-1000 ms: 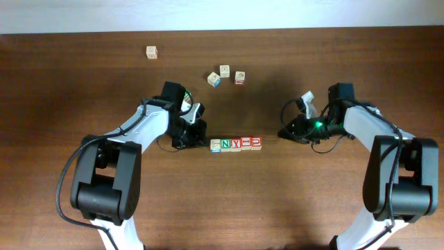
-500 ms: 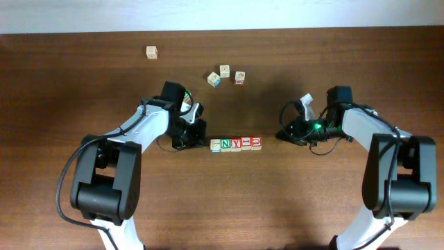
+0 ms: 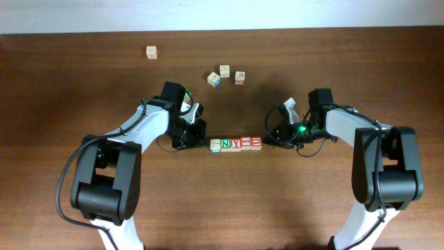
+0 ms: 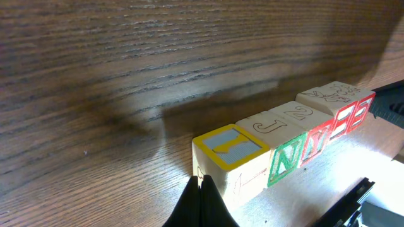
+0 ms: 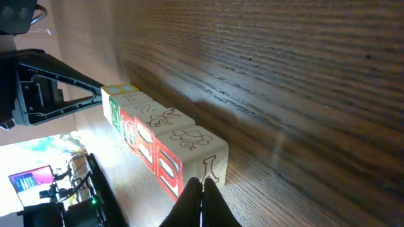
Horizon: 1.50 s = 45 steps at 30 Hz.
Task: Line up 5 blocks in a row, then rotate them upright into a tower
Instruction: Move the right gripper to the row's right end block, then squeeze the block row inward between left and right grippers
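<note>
Five blocks stand in a tight row (image 3: 236, 144) at the table's middle. From left to right they are a yellow-and-blue-marked cube (image 3: 216, 145), a green N (image 3: 225, 144), a red Y (image 3: 236, 144) and two red-lettered cubes (image 3: 250, 142). My left gripper (image 3: 206, 143) is shut, its tip against the row's left end. In the left wrist view the shut tips (image 4: 201, 184) touch the yellow-framed cube (image 4: 230, 151). My right gripper (image 3: 266, 140) is shut at the row's right end. In the right wrist view its tips (image 5: 202, 184) meet the end face of the nearest red-lettered cube (image 5: 189, 148).
Three loose cubes lie behind the row: one (image 3: 214, 79), one (image 3: 225, 70) and one (image 3: 239, 78). A plain pale cube (image 3: 151, 52) sits at the far left back. Both arms flank the row close to the table.
My right gripper has slid left across the table until its shut tip reached the row's right end. The left arm and the blocks have not moved.
</note>
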Available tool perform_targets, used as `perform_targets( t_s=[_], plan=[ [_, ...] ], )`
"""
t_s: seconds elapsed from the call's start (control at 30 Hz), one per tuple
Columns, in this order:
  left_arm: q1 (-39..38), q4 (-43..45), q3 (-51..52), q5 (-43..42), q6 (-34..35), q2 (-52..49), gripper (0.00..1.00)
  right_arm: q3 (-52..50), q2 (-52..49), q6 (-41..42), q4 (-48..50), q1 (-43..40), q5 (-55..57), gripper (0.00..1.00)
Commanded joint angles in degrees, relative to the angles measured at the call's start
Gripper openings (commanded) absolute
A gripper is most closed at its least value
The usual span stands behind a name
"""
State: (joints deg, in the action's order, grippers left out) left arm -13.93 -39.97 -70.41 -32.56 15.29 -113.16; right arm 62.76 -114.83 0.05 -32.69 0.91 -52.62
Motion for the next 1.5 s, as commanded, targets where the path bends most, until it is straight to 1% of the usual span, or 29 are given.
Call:
perform_targets(
  t_s=[0.0, 0.3, 0.6, 0.93, 1.27, 1.47],
  plan=[
    [-0.2, 0.2, 0.0, 0.3, 0.5, -0.4, 0.0, -0.5, -1.3, 0.2, 0.2, 0.3, -0.7, 0.04],
    [-0.2, 0.3, 0.0, 0.2, 0.5, -0.4, 0.0, -0.5, -2.0, 0.2, 0.2, 0.4, -1.7, 0.04],
    [-0.2, 0.3, 0.0, 0.2, 0.5, -0.4, 0.0, -0.5, -2.0, 0.2, 0.8, 3.9, -2.9, 0.04],
    [-0.2, 0.3, 0.0, 0.2, 0.5, -0.4, 0.0, -0.5, -2.0, 0.4, 0.9, 4.3, -5.4, 0.04],
    [-0.2, 0.3, 0.0, 0.2, 0.5, -0.4, 0.0, -0.3, 0.6, 0.4, 0.7, 4.5, -7.2, 0.05],
    [-0.8, 0.5, 0.0, 0.3, 0.5, -0.4, 0.0, 0.2, 0.9, 0.7, 0.6, 6.2, -7.2, 0.05]
  ],
)
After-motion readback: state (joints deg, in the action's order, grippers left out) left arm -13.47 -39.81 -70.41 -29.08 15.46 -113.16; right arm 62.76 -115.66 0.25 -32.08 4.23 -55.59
